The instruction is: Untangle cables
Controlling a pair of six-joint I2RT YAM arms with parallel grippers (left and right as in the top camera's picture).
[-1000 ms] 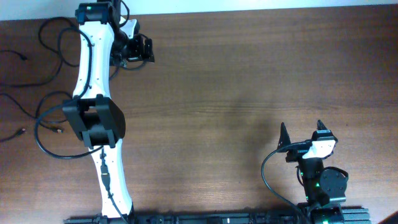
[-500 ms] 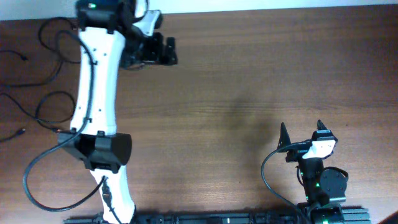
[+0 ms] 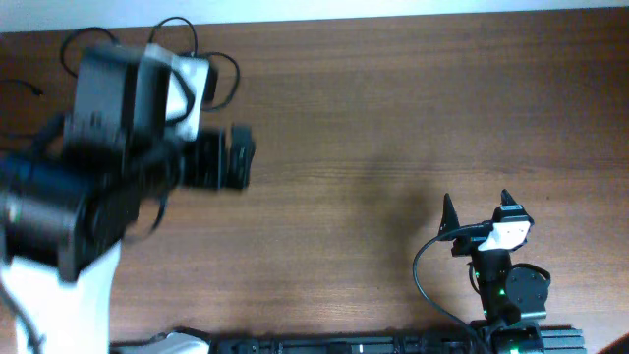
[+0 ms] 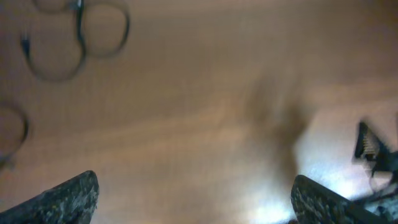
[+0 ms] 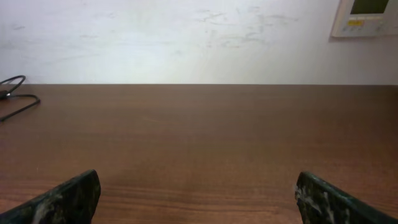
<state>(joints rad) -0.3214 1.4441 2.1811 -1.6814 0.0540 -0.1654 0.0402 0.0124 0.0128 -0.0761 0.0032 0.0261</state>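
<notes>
The cables are thin black cords lying loose at the table's far left; loops (image 3: 224, 77) show behind my left arm, which hides most of them. In the blurred left wrist view they are curly loops (image 4: 74, 37) at the top left, apart from the fingers. My left gripper (image 3: 234, 157) is open and empty, raised above the table to the right of the cables; its fingers (image 4: 196, 190) are spread wide. My right gripper (image 3: 478, 205) is open and empty, parked at the near right, far from the cables. Cable loops show at the left of the right wrist view.
The brown wooden table (image 3: 393, 118) ends at a white wall (image 5: 186, 37) on the far side. The left arm's blurred black and white body (image 3: 88, 197) fills the left of the overhead view. The right arm's base (image 3: 511, 290) sits at the front edge.
My left arm has risen and swung away from the far edge toward the front, its gripper moving nearer. It is now motion-blurred. The right arm has not moved.
</notes>
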